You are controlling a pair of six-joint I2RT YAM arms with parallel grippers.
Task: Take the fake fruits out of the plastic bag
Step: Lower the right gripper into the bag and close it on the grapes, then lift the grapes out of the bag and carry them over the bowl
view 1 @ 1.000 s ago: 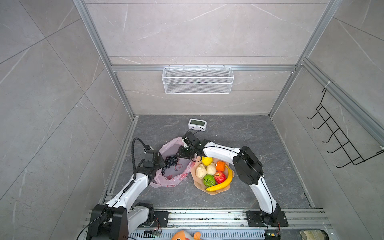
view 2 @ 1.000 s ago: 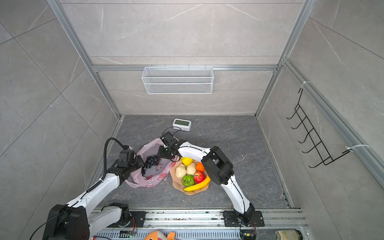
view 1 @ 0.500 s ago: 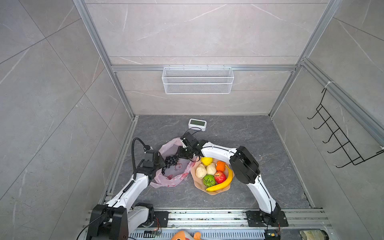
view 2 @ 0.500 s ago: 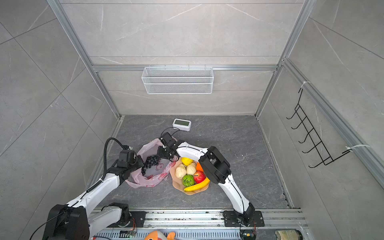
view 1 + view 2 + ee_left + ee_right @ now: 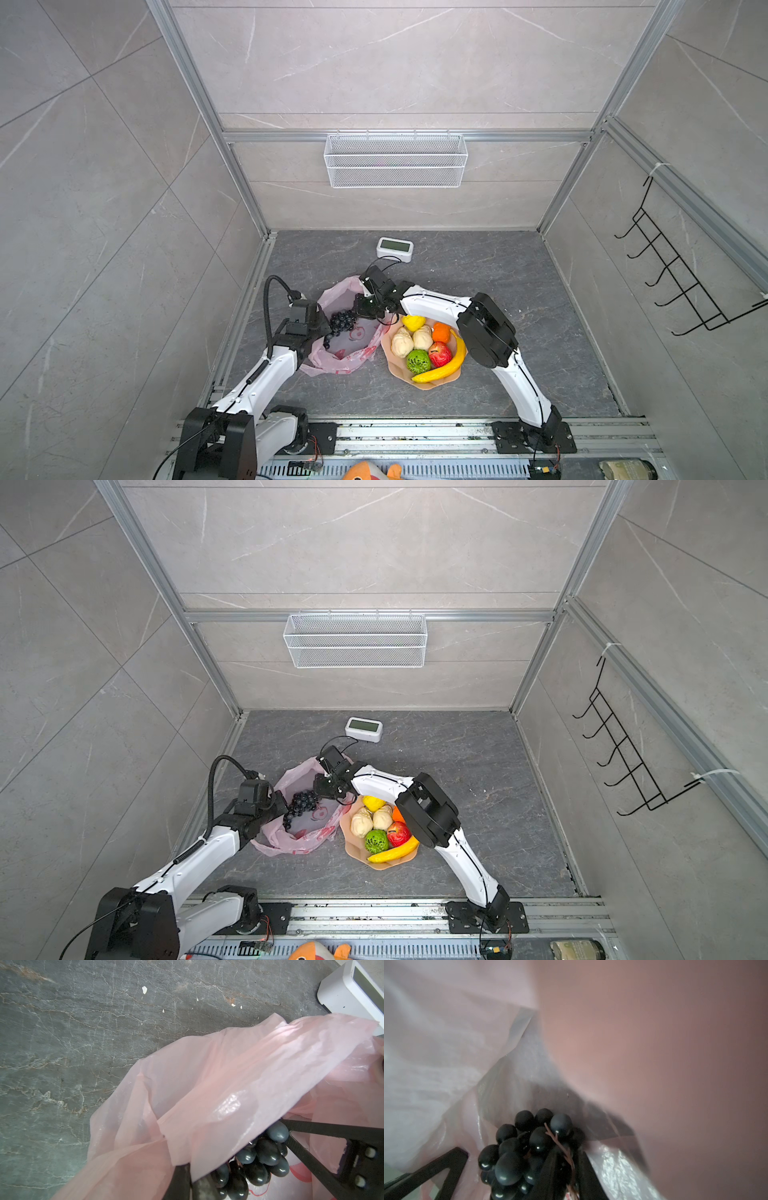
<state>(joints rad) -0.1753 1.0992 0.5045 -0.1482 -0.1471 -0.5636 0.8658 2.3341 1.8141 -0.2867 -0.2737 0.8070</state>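
The left gripper (image 5: 188, 1169) has not shifted over the last second. It stays pinched shut on the rim of the plastic bag (image 5: 353, 357), holding the mouth up and open on the floor.

Inside the bag lies the grape bunch (image 5: 343, 322), the only fruit visible in there; the rest of the pink film looks empty apart from its red prints.

What has changed is on the other side. The right gripper (image 5: 359, 311) has edged a little farther into the bag mouth and its jaws have drawn in around the stem of the bunch. In the right wrist view only the stem of the grapes sits between the two fingers, lying against one of them, and a sliver of gap shows at the other, so the jaws are narrow but not yet clamped. By my reading, the last extraction is about to begin.

To the right, just beside the bag, the peach bowl (image 5: 428, 384) holds the lemon (image 5: 413, 322), two beige lumps (image 5: 402, 341), orange (image 5: 441, 332), apple (image 5: 439, 353), green bumpy fruit (image 5: 417, 360) and banana (image 5: 446, 365) — seven pieces already out.
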